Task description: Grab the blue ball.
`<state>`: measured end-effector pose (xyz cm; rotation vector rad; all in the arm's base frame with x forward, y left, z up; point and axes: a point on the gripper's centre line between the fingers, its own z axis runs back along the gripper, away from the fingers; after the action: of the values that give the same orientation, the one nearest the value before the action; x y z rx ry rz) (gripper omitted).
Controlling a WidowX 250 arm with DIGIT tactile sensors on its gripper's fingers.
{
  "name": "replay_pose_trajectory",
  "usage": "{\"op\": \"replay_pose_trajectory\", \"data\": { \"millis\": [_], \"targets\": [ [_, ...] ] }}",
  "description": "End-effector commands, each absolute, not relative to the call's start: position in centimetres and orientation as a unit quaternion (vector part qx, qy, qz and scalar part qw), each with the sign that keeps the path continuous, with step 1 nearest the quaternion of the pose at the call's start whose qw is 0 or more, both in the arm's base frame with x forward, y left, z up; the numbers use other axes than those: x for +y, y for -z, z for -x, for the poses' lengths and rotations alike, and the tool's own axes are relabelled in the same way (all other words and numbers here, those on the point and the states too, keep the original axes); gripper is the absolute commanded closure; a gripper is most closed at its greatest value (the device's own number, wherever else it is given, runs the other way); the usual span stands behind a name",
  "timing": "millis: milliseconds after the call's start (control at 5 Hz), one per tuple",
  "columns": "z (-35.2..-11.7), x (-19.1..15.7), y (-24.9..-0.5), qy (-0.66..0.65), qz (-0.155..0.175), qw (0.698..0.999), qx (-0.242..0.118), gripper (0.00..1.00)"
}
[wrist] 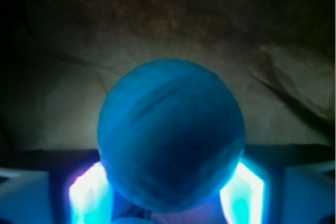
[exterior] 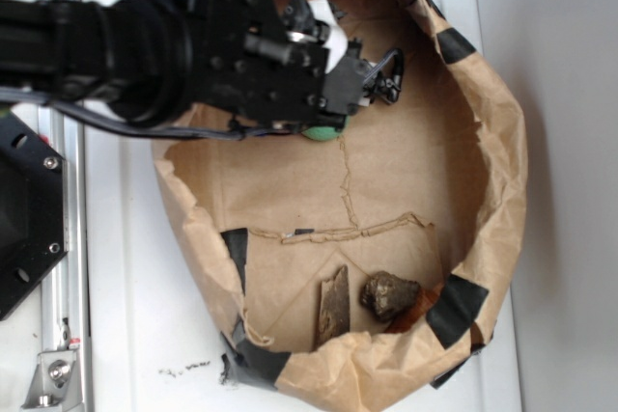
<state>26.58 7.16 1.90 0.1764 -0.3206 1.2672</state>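
Black jointed robot arm (exterior: 145,45) reaching in from the upper left of the exterior frame, stretched rightward. Black end effector (exterior: 372,74) at upper centre. In the wrist view, glowing pale finger pads (wrist: 86,195) at lower left and lower right, clamped against a smooth teal-blue ball (wrist: 170,135).

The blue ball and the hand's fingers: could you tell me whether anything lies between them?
Nothing shows there. In the wrist view the blue ball fills the space between the fingers, with only brown paper behind.
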Motion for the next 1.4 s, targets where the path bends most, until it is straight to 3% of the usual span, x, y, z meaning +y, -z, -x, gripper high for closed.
{"op": "replay_pose_trajectory", "data": {
  "millis": [0,600,800,1000,1200],
  "targets": [
    [-27.4,9.0,-2.6,-0.6,-0.086,0.78,-0.154,1.0],
    [-28.2,9.9,-3.5,-0.611,-0.076,0.773,-0.153,1.0],
    [-28.8,10.7,-4.2,-0.609,-0.056,0.776,-0.153,1.0],
    [-29.6,11.4,-6.7,-0.576,-0.003,0.799,-0.17,1.0],
    [-29.3,8.4,-10.7,-0.486,0.097,0.858,-0.136,1.0]
  ]
}}
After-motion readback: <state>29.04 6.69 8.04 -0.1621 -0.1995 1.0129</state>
